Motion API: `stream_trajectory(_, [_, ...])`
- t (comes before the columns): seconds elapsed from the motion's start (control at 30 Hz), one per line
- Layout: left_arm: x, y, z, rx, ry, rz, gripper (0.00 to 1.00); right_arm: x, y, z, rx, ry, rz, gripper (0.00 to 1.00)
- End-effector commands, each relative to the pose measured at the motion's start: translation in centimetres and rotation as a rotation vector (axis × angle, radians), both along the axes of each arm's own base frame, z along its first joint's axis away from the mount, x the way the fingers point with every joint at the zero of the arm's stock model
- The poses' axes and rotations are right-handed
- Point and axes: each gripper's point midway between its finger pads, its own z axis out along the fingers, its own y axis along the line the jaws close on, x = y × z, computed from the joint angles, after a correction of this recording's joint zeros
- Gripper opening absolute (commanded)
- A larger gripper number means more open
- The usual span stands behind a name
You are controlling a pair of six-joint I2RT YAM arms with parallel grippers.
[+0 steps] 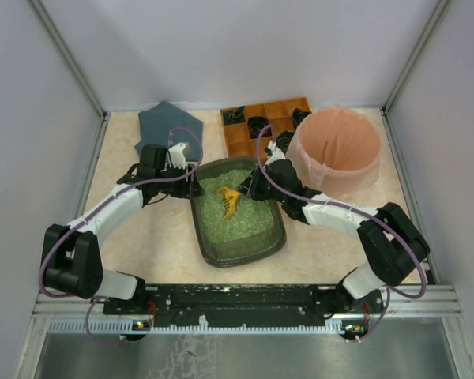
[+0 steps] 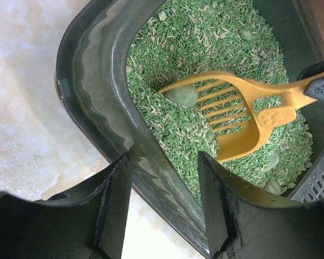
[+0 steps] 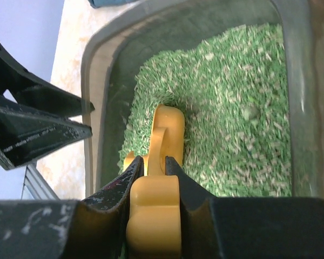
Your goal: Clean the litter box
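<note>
Two grippers are on the job. My left gripper (image 2: 164, 164) straddles the litter box (image 2: 92, 86) rim with one finger outside and one inside, and stands part open. My right gripper (image 3: 154, 164) is clamped on the yellow scoop (image 3: 164, 127) handle. The box lies ahead of and below those jaws. The scoop head sits tilted in the green litter (image 2: 205, 32), with a pale clump (image 2: 182, 95) on its slots. The box sits between both grippers.

Robotics lab cell, plain grey walls (image 1: 245, 47), aluminium frame posts (image 1: 67, 55), marble-look tabletop (image 1: 162, 237)
</note>
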Motion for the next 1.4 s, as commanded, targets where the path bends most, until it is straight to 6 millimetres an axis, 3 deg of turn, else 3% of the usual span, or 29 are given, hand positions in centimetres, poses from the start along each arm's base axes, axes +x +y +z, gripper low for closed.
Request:
stream_trajectory(0.0, [0.4,-0.8,1.8,-0.037,-0.039,-0.034,0.57,-2.0,0.3,2.6,0.117,0.001,-0.011,0.00])
stream_trajectory(0.27, [0.8,-0.2,3.2,-0.036,-0.115,0.006,0.69,-3.1,-2.7,3.0,0.187,-0.003,-0.156,0.00])
stream_trajectory(0.5, [1.5,1.6,4.7,0.002,-0.205,0.109,0.83,-4.0,-4.8,3.8,0.324,-0.044,-0.241,0.00])
stream_trajectory(1.2, [1.5,2.8,7.9,-0.016,-0.349,0.180,0.86,-6.2,-11.1,7.3,0.731,-0.107,-0.353,0.00])
stream_trajectory(1.37, [2.2,2.7,9.3,-0.036,-0.403,0.186,0.87,-6.9,-9.5,8.6,0.760,-0.116,-0.224,0.00])
